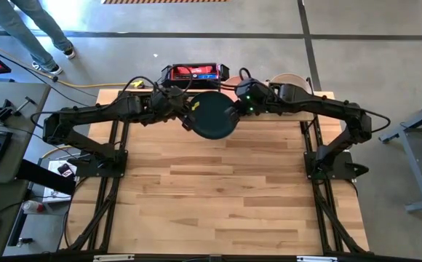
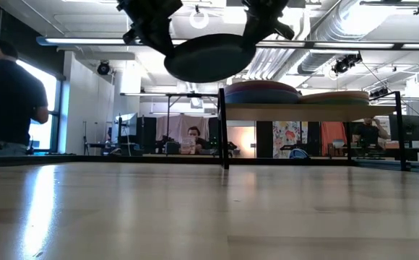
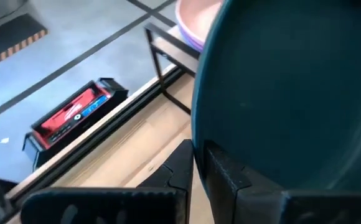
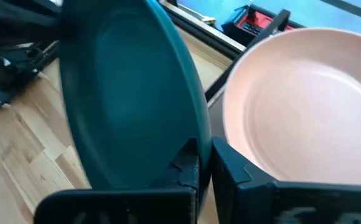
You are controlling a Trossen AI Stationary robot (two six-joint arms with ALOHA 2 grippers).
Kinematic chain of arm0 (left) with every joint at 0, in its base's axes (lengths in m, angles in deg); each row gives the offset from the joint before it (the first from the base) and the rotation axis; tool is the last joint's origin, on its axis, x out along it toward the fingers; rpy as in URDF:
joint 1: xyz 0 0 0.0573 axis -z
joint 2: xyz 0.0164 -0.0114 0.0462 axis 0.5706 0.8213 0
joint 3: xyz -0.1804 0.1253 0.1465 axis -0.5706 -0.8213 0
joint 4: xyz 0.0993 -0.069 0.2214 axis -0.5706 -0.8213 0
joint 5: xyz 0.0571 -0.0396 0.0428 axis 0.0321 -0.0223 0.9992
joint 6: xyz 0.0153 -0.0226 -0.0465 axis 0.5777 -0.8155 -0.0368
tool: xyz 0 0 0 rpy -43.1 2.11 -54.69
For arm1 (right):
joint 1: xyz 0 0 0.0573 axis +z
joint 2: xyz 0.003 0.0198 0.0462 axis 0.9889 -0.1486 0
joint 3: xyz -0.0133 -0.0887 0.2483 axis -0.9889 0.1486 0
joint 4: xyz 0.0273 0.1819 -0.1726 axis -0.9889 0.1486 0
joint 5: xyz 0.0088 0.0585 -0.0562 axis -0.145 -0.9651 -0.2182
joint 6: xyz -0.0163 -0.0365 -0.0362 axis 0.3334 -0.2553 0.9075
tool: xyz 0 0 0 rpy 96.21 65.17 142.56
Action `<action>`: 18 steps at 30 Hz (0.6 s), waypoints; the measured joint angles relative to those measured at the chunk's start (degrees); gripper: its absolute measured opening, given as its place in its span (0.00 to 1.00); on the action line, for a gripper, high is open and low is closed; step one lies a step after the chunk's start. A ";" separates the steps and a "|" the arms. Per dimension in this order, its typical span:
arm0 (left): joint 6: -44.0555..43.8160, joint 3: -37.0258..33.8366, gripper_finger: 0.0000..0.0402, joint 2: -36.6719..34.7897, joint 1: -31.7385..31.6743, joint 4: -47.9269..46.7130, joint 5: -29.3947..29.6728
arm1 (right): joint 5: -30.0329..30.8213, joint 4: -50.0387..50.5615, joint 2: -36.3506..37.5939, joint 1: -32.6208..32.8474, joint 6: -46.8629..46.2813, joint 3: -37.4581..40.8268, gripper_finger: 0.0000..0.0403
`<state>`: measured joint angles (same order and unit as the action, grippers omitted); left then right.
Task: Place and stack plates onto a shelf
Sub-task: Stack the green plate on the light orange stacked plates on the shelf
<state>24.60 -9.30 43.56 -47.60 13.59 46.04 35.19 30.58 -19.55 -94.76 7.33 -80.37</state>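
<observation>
While aloft, both grippers [image 1: 234, 106] pinch dark green plate [image 1: 212, 116].

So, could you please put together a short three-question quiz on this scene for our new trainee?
1. True or false: the dark green plate lies flat on the table.
2. Which pincers grip that plate? A) left only B) right only C) both
3. Fill in: the plates already stacked sit on the ____.

Key: 1. False; it hangs in the air. 2. C; the left pincer and right pincer each clamp its rim. 3. Shelf.
</observation>
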 joint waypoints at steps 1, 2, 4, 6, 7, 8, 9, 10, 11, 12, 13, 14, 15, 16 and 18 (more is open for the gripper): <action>0.35 0.00 0.06 0.00 0.02 0.08 -0.67 | 0.11 0.37 0.00 0.04 -0.71 0.00 0.00; 0.37 0.00 0.06 0.00 -0.07 0.16 -1.56 | 0.37 0.80 0.00 0.08 -0.94 0.00 0.00; 0.47 0.00 0.08 0.00 -0.55 -0.08 -4.14 | 0.53 1.19 0.00 0.23 -1.32 0.00 0.00; 0.48 0.00 0.10 -0.01 -1.28 0.03 -7.41 | 0.55 1.19 0.00 0.23 -2.39 0.00 0.00; 0.49 0.00 0.11 -0.02 -1.62 0.37 -9.02 | 0.45 0.92 -0.02 0.21 -2.40 0.00 0.00; 0.49 0.00 0.13 -0.02 -1.90 0.45 -10.47 | 0.35 0.83 -0.02 0.23 -2.43 0.00 0.00; 0.48 0.00 0.14 -0.02 -2.20 0.49 -12.00 | 0.19 0.77 -0.02 0.27 -2.55 0.00 0.00; 0.50 0.00 0.16 -0.02 -2.54 0.47 -13.23 | 0.10 0.78 -0.02 0.29 -2.87 0.00 0.00; 0.48 0.00 0.18 -0.02 -2.83 0.45 -14.57 | 0.11 0.79 -0.02 0.29 -3.17 0.00 0.00; 0.48 0.00 0.19 -0.02 -3.11 0.49 -15.56 | 0.15 0.81 -0.02 0.29 -3.51 0.00 0.00; 0.48 0.00 0.21 -0.02 -3.43 0.55 -16.49 | 0.25 0.81 -0.02 0.29 -3.96 0.00 0.00; 0.48 0.00 0.23 -0.02 -3.73 0.67 -17.32 | 0.36 0.81 -0.02 0.29 -4.30 0.00 0.00; 0.48 0.00 0.24 -0.02 -3.94 0.76 -17.96 | 0.38 0.81 -0.02 0.29 -4.38 0.00 0.00; 0.48 0.03 0.25 -0.05 -4.21 0.81 -18.47 | 0.39 0.81 -0.02 0.29 -4.43 0.00 0.00; 0.83 0.31 0.27 -0.34 -4.72 0.60 -18.63 | 0.54 0.82 -0.02 0.27 -4.84 -0.02 0.00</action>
<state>25.43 -9.00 43.22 -52.32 14.20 27.40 35.73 31.40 -19.57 -94.49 2.49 -80.39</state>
